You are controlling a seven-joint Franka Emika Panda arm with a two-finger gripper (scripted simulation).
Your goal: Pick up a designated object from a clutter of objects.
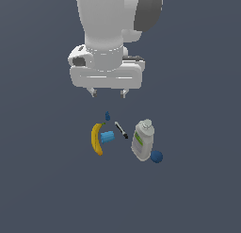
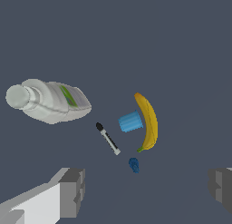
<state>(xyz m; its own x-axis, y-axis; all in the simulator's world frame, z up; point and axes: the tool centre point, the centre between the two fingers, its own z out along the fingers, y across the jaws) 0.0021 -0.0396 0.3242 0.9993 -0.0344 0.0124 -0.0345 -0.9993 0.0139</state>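
The designated object, a small bright light-blue block point(image 1: 108, 137) point(image 2: 130, 121), lies on the dark floor right beside the yellow banana point(image 1: 96, 139) point(image 2: 148, 120). Around them the clutter of objects holds a thin black-and-white marker point(image 1: 121, 130) point(image 2: 108, 138), a white bottle with a green label point(image 1: 142, 140) point(image 2: 50, 100) and a dark blue ball point(image 1: 156, 156). My gripper point(image 1: 108, 93) point(image 2: 147, 187) hangs well above the group, open, with nothing between its fingers point(image 2: 72, 192).
A tiny dark blue drop-shaped piece point(image 1: 107, 116) point(image 2: 133, 164) lies just below the gripper, near the banana's tip. The floor is a plain dark grey surface all around the group.
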